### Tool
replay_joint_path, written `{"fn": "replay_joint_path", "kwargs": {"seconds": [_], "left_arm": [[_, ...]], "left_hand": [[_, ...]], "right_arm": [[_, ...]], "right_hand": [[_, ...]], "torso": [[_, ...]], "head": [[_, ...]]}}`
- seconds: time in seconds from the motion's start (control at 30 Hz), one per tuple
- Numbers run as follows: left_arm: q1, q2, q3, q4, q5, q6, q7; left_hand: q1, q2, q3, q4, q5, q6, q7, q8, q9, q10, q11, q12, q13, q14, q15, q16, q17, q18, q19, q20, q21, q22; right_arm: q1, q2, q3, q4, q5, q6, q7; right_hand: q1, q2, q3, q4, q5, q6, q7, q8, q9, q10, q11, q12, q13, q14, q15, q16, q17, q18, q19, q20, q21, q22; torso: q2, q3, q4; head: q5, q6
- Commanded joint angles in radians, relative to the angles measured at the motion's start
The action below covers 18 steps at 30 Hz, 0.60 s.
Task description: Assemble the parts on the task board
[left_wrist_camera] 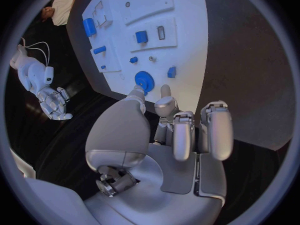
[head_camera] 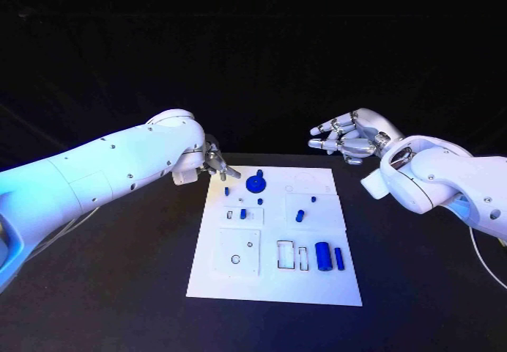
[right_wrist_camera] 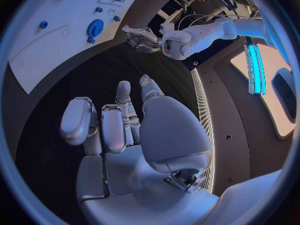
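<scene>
1. Blue gear (head_camera: pixel 258 184) stands on the white task board (head_camera: pixel 275 286) near its far edge, toward the board's far-left corner.
2. My left robot hand (head_camera: pixel 217 164) hovers just beside that corner, fingers nearly closed, holding nothing; the gear lies just ahead of its fingertips (left_wrist_camera: pixel 164 91).
3. My right robot hand (head_camera: pixel 351 136) hangs beyond the worktop's far right, fingers loosely apart, empty, so my left is nearer.

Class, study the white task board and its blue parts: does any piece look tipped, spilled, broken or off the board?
Nothing stands out. The task board lies flat on the table, the blue gear and the other blue parts sit on it, none on the bare table. Both the left hand and the right hand hold nothing.
</scene>
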Motion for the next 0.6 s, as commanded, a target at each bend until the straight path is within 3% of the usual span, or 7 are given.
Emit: {"fn": "replay_joint_path", "kwargs": {"seconds": [0.03, 0.23, 0.27, 0.6], "left_arm": [[-0.002, 0.024, -0.007, -0.046, -0.086, 0.043, 0.055], [-0.021, 0.062, -0.016, -0.121, -0.107, 0.071, 0.076], [-0.026, 0.069, -0.017, -0.137, -0.109, 0.077, 0.08], [-0.038, 0.09, -0.02, -0.185, -0.086, 0.116, 0.082]], "left_hand": [[0.003, 0.012, -0.006, 0.001, 0.002, 0.008, -0.001, -0.006, -0.004, 0.004, 0.006, 0.007, 0.001, 0.102, 0.007, 0.002, 0.263, 0.012, 0.022, 0.006, -0.002, 0.101], [-0.001, 0.019, -0.015, 0.003, 0.001, 0.021, -0.004, -0.006, -0.012, 0.011, 0.004, 0.017, 0.01, 0.102, 0.005, 0.002, 0.263, 0.008, 0.029, 0.005, 0.007, 0.114], [-0.001, 0.019, -0.017, 0.003, 0.0, 0.022, -0.004, -0.006, -0.013, 0.012, 0.004, 0.018, 0.011, 0.102, 0.005, 0.002, 0.263, 0.008, 0.029, 0.005, 0.008, 0.115], [0.001, 0.028, -0.022, 0.001, 0.0, 0.034, -0.007, -0.005, -0.019, 0.017, 0.001, 0.024, 0.016, 0.102, 0.003, 0.002, 0.263, 0.007, 0.031, 0.004, 0.011, 0.118]], "right_arm": [[0.0, 0.006, 0.0, -0.002, -0.002, 0.006, 0.005], [-0.001, 0.011, 0.0, -0.006, -0.002, 0.007, 0.007], [-0.001, 0.012, 0.0, -0.007, -0.002, 0.008, 0.008], [-0.001, 0.015, 0.0, -0.01, -0.002, 0.007, 0.008]], "right_hand": [[0.008, 0.002, -0.007, 0.0, 0.002, -0.004, 0.001, -0.001, -0.001, -0.006, 0.003, -0.004, -0.002, 0.027, 0.001, -0.004, 0.0, 0.018, -0.007, 0.002, -0.005, -0.001], [0.011, 0.004, -0.007, -0.001, 0.004, -0.005, 0.001, -0.001, -0.001, -0.007, 0.003, -0.003, -0.002, 0.027, 0.001, -0.005, 0.0, 0.018, -0.008, 0.002, -0.007, -0.002], [0.011, 0.004, -0.007, -0.001, 0.004, -0.005, 0.001, -0.001, -0.001, -0.007, 0.003, -0.003, -0.002, 0.027, 0.001, -0.005, 0.0, 0.018, -0.008, 0.002, -0.007, -0.002], [0.011, 0.004, -0.007, -0.001, 0.004, -0.005, 0.001, -0.001, -0.001, -0.007, 0.003, -0.003, -0.002, 0.027, 0.001, -0.005, 0.0, 0.018, -0.008, 0.002, -0.007, -0.002]], "torso": [[0.003, -0.002, -0.0048], [0.007, -0.0049, -0.0083], [0.008, -0.0052, -0.0095], [0.008, -0.003, -0.0086]], "head": [[0.004, 0.003], [-0.003, 0.003], [0.002, 0.004], [0.006, -0.001]]}}
